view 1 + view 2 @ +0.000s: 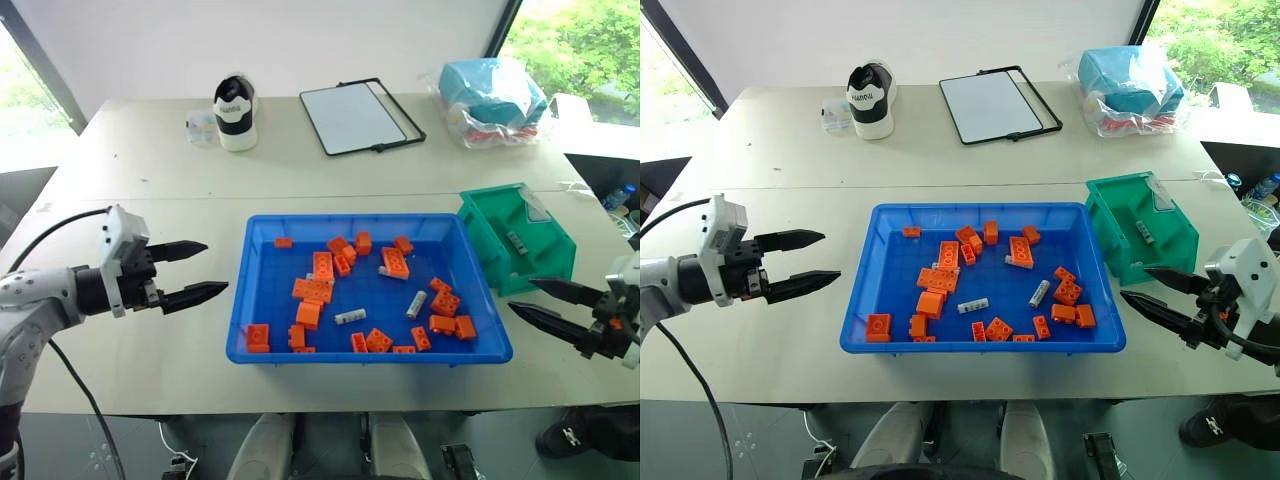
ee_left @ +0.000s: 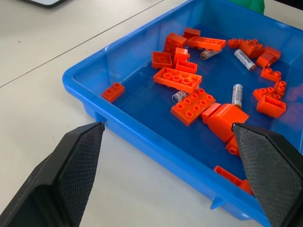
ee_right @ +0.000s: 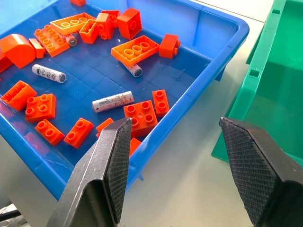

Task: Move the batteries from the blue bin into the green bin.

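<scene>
One battery (image 1: pixel 517 241) already lies in the green bin (image 1: pixel 488 238) at centre right; several batteries (image 1: pixel 350 316) remain among orange bricks (image 1: pixel 322 266) in the blue bin (image 1: pixel 370 354) at centre. The left end effector (image 1: pixel 193 272) and right end effector (image 1: pixel 536 297) both hang wide and empty beside it, so most remains.

From my head cameras I look forward and down over the table (image 1: pixel 150 330), both eyes sharing the whole blue bin (image 1: pixel 260 290) and the green bin (image 1: pixel 480 235) beside it. My left wrist camera sits low and close outside the blue bin's near corner, facing across its inside. My right wrist camera looks in close from the opposite side, catching the blue bin's edge and the green bin's wall together.
</scene>
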